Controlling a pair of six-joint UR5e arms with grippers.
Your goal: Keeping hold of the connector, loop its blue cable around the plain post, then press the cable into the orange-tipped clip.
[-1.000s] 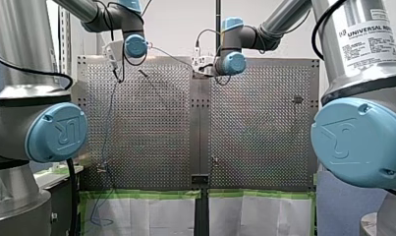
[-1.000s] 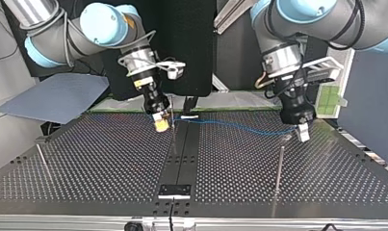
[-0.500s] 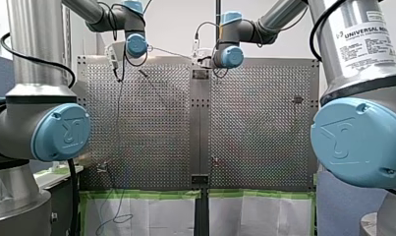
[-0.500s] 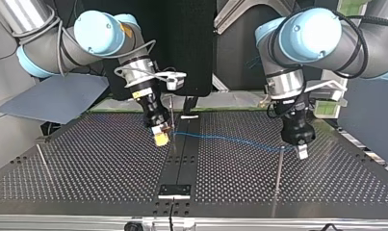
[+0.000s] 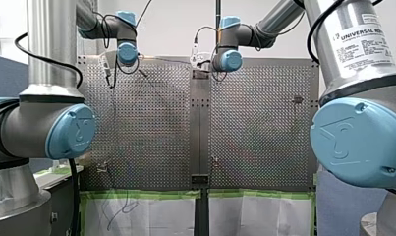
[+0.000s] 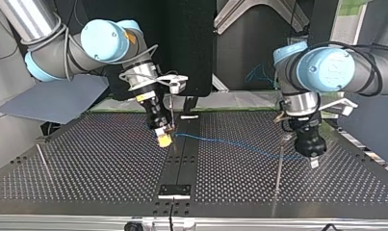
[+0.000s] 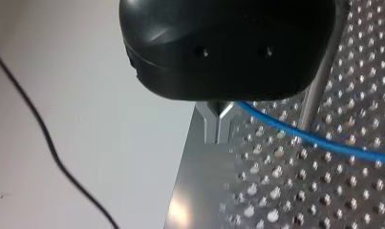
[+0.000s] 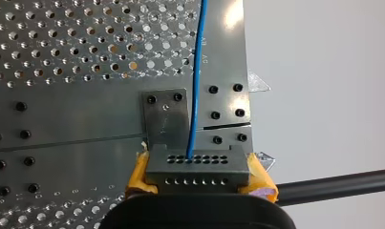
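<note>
At the top view's right, my left gripper (image 6: 314, 162) now sits on the outer side of the plain post (image 6: 278, 168) and nearer the camera. That is a shift outward and forward from its place behind the post a second ago. The blue cable (image 6: 230, 143) swings with it: its line from the connector now slopes across the table (image 6: 85, 163) and crosses the post as that camera sees it, no longer passing well behind the post's top.

In the left wrist view the two metal fingers (image 7: 211, 125) stand pressed together with the cable coming out from between them, so this gripper looks closed on the cable. The post rises just beside that stretch, but whether cable and post touch I cannot tell.

My right gripper (image 6: 164, 140) also sits a little nearer the camera than before, close to the table's middle strip. Its yellow pads (image 8: 138, 177) are clamped on either side of the grey connector (image 8: 195, 167). The cable leaves the connector's upper row of holes and runs straight ahead — so the hold on the connector looks intact.

I judge that the loop is only starting: the cable is brought to one side of the post but not wrapped round it yet. The left arm would need to carry the cable on round the post before any pressing into the clip, which I cannot pick out with certainty in these views.
</note>
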